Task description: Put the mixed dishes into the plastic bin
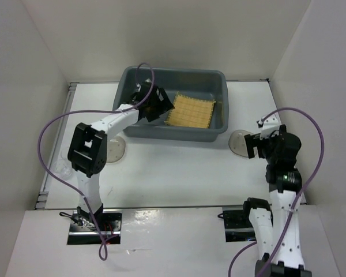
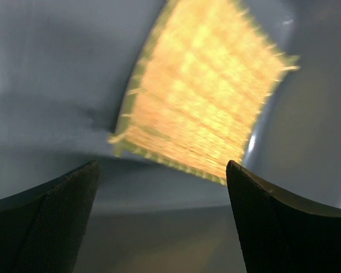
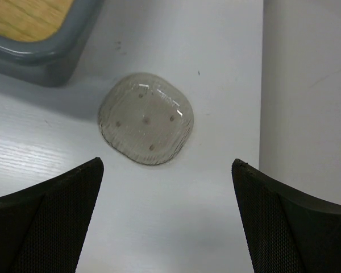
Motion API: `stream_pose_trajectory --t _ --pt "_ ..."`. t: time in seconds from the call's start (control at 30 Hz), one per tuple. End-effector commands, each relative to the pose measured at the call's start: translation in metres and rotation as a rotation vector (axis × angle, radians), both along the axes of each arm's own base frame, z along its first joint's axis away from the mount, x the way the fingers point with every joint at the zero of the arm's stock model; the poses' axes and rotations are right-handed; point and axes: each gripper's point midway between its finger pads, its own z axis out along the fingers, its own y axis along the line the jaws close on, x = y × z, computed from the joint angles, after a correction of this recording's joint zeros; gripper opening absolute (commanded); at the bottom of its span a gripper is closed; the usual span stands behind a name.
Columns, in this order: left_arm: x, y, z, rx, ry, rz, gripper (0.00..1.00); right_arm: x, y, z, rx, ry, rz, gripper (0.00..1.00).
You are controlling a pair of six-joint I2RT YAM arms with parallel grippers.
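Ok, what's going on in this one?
Two arms are loading dishes into the grey plastic bin. The woven mat already lies inside it, and the left gripper hangs open over the mat, holding nothing. The right gripper is open above a small clear plate that sits on the table just right of the bin. A second clear plate is on the table beside the left arm, not yet binned.

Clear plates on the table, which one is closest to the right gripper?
The plate right of the bin, directly under the right gripper. The other plate lies near the bin's left front corner, by the left arm.
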Motion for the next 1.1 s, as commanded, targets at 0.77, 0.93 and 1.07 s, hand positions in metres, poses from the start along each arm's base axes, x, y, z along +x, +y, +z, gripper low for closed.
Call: stream_pose_trajectory --t 0.77,0.93,1.07 --pt "-0.132 0.036 0.124 0.371 -0.316 -0.224 1.0 0.053 -0.126 -0.169 0.516 0.834 -0.133 0.98" --pt "-0.141 0.031 0.112 0.379 -0.274 -0.256 1.0 0.063 -0.095 -0.192 0.516 0.915 -0.031 0.98" --pt "-0.149 0.026 0.114 0.358 -0.268 -0.278 1.0 0.07 -0.069 -0.207 0.559 0.979 0.057 0.98"
